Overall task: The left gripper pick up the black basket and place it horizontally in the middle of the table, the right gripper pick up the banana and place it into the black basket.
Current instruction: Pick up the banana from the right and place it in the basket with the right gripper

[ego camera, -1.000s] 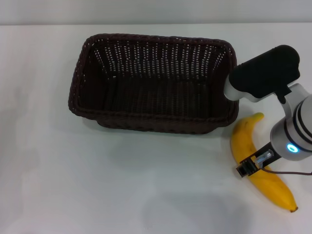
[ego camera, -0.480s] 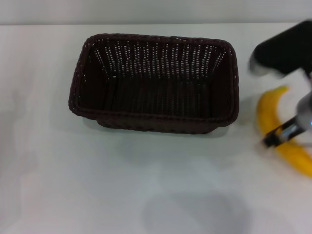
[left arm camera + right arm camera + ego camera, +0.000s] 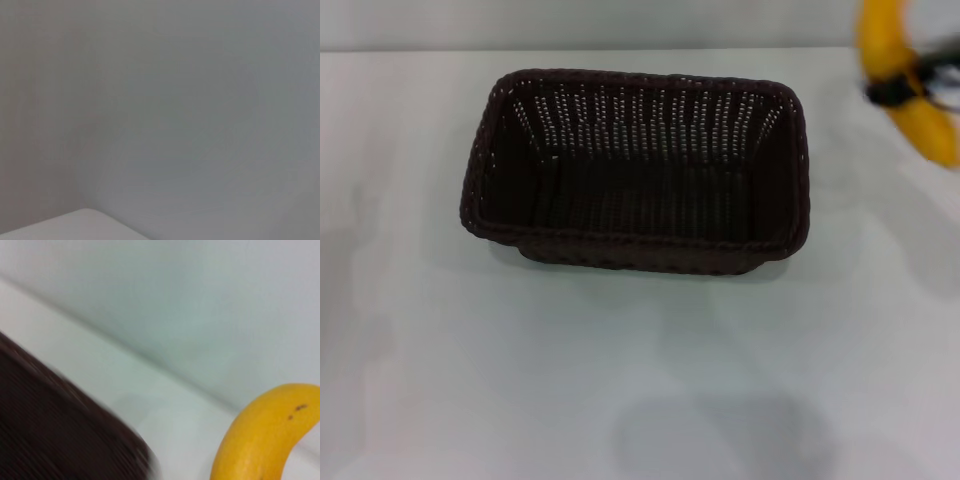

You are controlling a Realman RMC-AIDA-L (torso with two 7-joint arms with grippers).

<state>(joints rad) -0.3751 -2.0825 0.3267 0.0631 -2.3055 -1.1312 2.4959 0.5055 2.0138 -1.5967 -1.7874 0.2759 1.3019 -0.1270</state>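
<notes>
The black basket (image 3: pixel 635 170) lies lengthwise across the middle of the white table (image 3: pixel 500 380), open side up and empty. The yellow banana (image 3: pixel 888 40) hangs in the air at the far right, beyond the basket's right end. My right gripper (image 3: pixel 898 90) is shut on the banana's middle; only its dark fingers show, blurred. The right wrist view shows the banana's curved end (image 3: pixel 260 440) and the basket's rim (image 3: pixel 60 415) to the left of it. The left gripper is out of view; the left wrist view shows only wall and a table corner (image 3: pixel 75 225).
A grey wall (image 3: pixel 620 20) runs behind the table's far edge. A faint shadow (image 3: pixel 720 430) lies on the table in front of the basket.
The right gripper has lifted the banana off the table by the basket's right end and swung it up and toward the far right. The basket has not moved.
</notes>
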